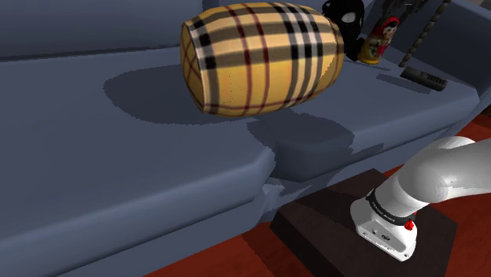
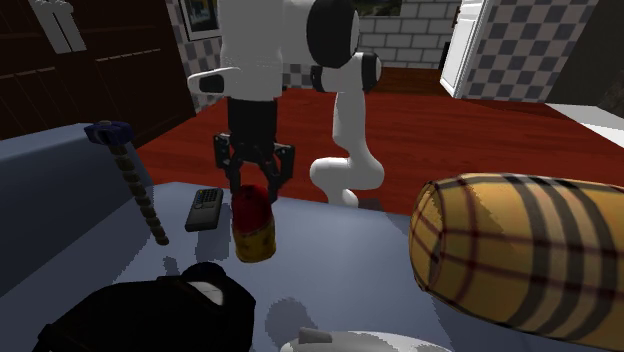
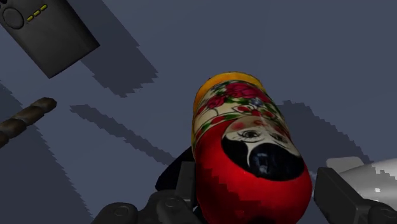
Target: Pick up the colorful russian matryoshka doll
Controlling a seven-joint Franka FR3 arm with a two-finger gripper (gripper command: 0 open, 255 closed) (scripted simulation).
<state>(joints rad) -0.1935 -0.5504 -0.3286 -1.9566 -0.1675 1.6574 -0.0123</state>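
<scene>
Two black fingers (image 3: 340, 194) of the all-black gripper (image 2: 254, 180) stand apart, one on each side of the head of the red-and-yellow painted matryoshka doll (image 3: 245, 127). You can see a gap at one finger, so nothing is clasped. The doll stands upright on the grey-blue cushioned seat (image 2: 340, 250), directly beneath the gripper. Just beside the doll lies a flat black remote control (image 2: 206, 208), with a dark twisted rod (image 2: 135, 185) beyond it. Near the doll sits a rounded black object (image 1: 344, 16). Well apart from the doll rests a tan plaid barrel-shaped cushion (image 1: 260, 59).
</scene>
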